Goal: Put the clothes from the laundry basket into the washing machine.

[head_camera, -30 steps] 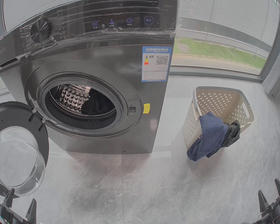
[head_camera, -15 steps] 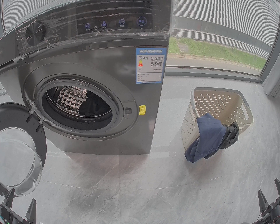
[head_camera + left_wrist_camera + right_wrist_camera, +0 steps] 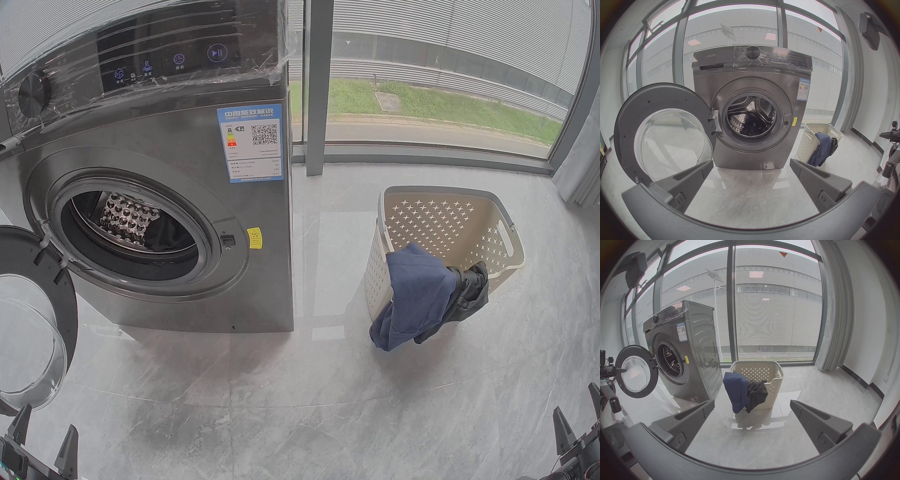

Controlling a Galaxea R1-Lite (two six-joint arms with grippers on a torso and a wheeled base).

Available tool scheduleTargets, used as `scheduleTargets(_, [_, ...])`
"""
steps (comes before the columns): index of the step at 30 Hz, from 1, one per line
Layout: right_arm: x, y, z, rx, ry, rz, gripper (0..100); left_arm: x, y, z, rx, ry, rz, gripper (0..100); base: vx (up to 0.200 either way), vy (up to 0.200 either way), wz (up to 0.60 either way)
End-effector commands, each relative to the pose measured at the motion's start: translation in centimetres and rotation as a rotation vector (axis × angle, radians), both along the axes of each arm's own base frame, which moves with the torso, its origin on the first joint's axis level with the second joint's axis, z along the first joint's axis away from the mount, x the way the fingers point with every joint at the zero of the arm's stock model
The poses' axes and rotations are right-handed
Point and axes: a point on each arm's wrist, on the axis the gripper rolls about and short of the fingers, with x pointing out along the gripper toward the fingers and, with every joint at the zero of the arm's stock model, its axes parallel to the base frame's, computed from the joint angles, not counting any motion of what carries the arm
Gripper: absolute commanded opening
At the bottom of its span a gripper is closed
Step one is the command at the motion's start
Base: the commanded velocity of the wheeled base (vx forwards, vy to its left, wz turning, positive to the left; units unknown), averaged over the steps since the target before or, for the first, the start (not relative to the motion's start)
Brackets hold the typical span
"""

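Observation:
A grey front-loading washing machine (image 3: 187, 187) stands at the left, its round door (image 3: 31, 325) swung wide. Some dark cloth lies inside the drum (image 3: 125, 225). To its right sits a beige laundry basket (image 3: 447, 231) on the floor. A blue garment (image 3: 412, 294) and a black garment (image 3: 469, 290) hang over the basket's near rim. My left gripper (image 3: 40, 437) is open at the lower left, well short of the door. My right gripper (image 3: 578, 415) is open at the lower right, far from the basket (image 3: 759, 377). The machine (image 3: 753, 106) and basket (image 3: 818, 140) lie ahead of the left gripper (image 3: 750, 184).
Grey marble-look floor (image 3: 300, 400) spreads between me, the machine and the basket. A tall window (image 3: 437, 81) with a pillar (image 3: 319, 87) runs behind. A grey curtain (image 3: 578, 162) hangs at the far right.
The whole head view has swung to the right, so the machine and basket sit further left in the picture. Nothing in the room has moved, and both grippers keep their place in the picture.

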Motion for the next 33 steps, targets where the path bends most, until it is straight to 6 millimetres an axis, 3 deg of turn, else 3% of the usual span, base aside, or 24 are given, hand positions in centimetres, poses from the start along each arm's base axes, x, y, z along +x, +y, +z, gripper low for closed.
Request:
scheduleTargets(1, [0.03,0.0,-0.52,0.0,0.004,0.001,100,0.06,0.0,-0.47,-0.001,0.009,-0.001,100,0.0,-0.2,0.0])
scheduleTargets(25, [0.03,0.0,-0.52,0.0,0.004,0.001,100,0.06,0.0,-0.47,0.004,0.009,-0.002,100,0.0,-0.2,0.0])
scheduleTargets(33, [0.03,0.0,-0.52,0.0,0.004,0.001,100,0.06,0.0,-0.47,-0.002,0.009,-0.001,100,0.0,-0.075,0.0])
